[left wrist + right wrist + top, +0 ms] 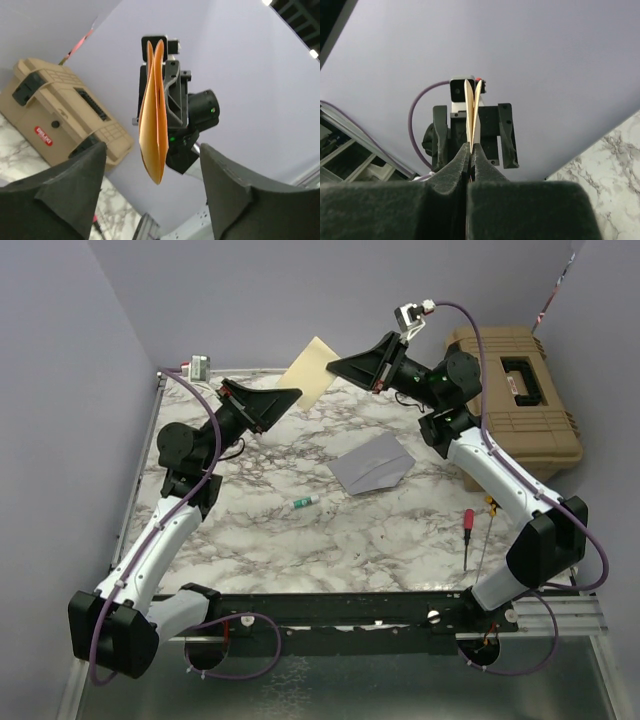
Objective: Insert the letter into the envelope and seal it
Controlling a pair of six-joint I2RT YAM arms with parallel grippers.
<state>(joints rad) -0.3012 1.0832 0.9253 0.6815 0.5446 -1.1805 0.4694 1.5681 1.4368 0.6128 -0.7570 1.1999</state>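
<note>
my right claw [470, 150] is clenched on the letter [312, 368], holding it up in the air over the far part of the marble table [260, 540]. in both wrist views the tan sheet shows edge-on as two leaves, so i read it as folded. my left claw [290, 397] stands released, jaws spread, facing the letter from just beside it and gripping nothing.

the coming move turns on this: the envelope [372, 465] lies flat on the marble, below the letter and nearer to me. its long axis runs about left to right, and it is closer to my right arm. i cannot tell how its flap lies.

a glue stick [306, 503] lies left of the envelope, a screwdriver [467, 535] sits near the right edge, and a tan toolbox [515, 390] stands beyond. plain lavender walls stand at the back and left.
</note>
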